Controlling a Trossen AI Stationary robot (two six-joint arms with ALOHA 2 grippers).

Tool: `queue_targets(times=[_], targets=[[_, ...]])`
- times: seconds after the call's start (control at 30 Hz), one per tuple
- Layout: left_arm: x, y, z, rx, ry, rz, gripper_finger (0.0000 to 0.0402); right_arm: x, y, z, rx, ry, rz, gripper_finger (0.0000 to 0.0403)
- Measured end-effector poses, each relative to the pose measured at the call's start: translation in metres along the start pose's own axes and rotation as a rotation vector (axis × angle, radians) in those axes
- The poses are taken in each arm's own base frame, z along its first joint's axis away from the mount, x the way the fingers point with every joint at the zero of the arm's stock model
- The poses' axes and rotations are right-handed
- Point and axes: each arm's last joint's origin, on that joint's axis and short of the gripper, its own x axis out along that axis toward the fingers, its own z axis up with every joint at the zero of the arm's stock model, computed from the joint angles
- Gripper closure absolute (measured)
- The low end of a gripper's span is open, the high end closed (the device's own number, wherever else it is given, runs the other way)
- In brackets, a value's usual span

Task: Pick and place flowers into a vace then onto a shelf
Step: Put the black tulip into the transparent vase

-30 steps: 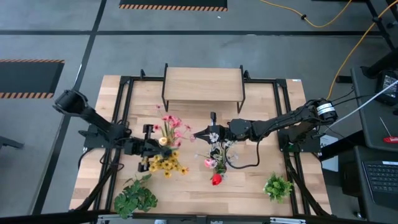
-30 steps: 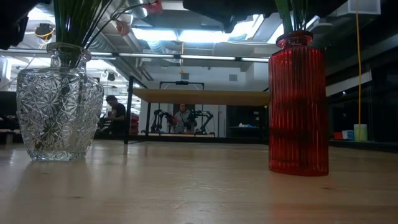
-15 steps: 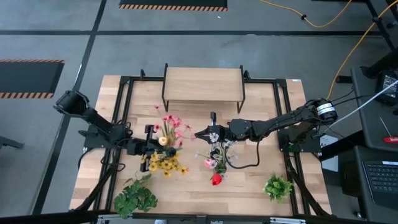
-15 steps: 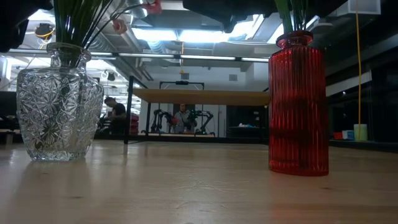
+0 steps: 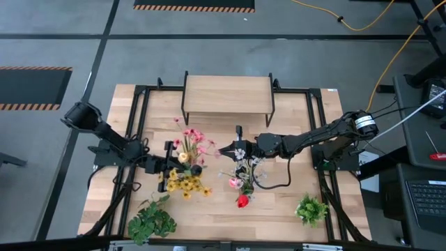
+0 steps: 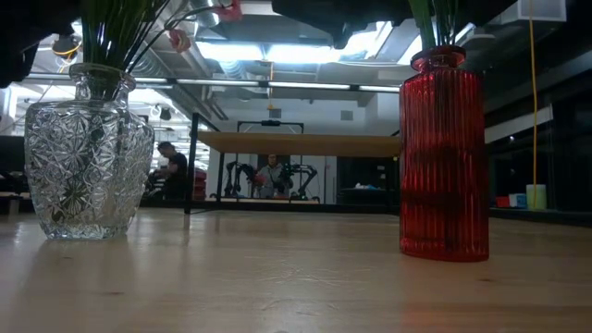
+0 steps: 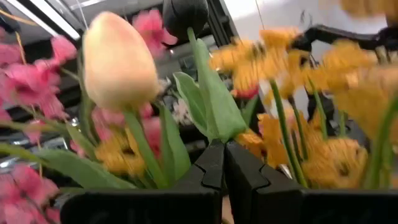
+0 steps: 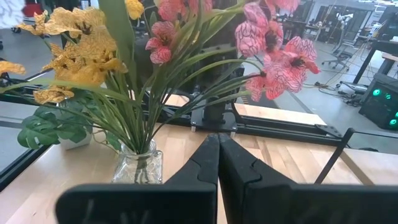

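Observation:
The flowers stand in two vases. Pink and yellow ones [image 5: 188, 150] and a pale tulip [image 7: 118, 59] fill the clear glass vase [image 6: 88, 157]. Pink, white and red ones [image 5: 242, 174] fill the red ribbed vase [image 6: 442, 153]. Both vases rest by their bases on the tabletop. My left gripper [image 5: 182, 166] is shut, its fingertips [image 7: 214, 155] among the clear vase's blossoms. My right gripper [image 5: 223, 149] is also shut and hangs beside the red vase's flowers, facing the clear vase [image 8: 138, 167]. The shelf [image 5: 228, 94] stands at the far edge on thin black legs. My left gripper's shut fingertips meet the lower end of a broad green leaf [image 7: 214, 124] among the clear vase's flowers. Whether they pinch the leaf or only stand in front of it, I cannot tell.
Two bushy green plants stand near the table's near edge, one left [image 5: 152, 222] and one right [image 5: 311, 208]. A black metal frame [image 5: 139, 104] runs along the table's sides. Bare wood lies between the two vases and in front of the shelf. People sit in the room behind.
My left gripper has edged toward the table's right, deeper among the clear vase's flowers. It has stayed shut.

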Motion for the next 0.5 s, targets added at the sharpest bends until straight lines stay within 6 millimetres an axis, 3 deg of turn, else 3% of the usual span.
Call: queue_targets(times=[0.33,0.5], targets=[[-0.0007,-0.001,-0.0028,-0.002,0.02,-0.002,0.0395,0.0,0.0,0.0,0.004,0.0,0.0,0.0398],[-0.0007,-0.0011,-0.0042,0.003,0.04,0.008,0.0366,0.0,0.0001,0.0001,0.004,0.0,0.0,0.0398]])
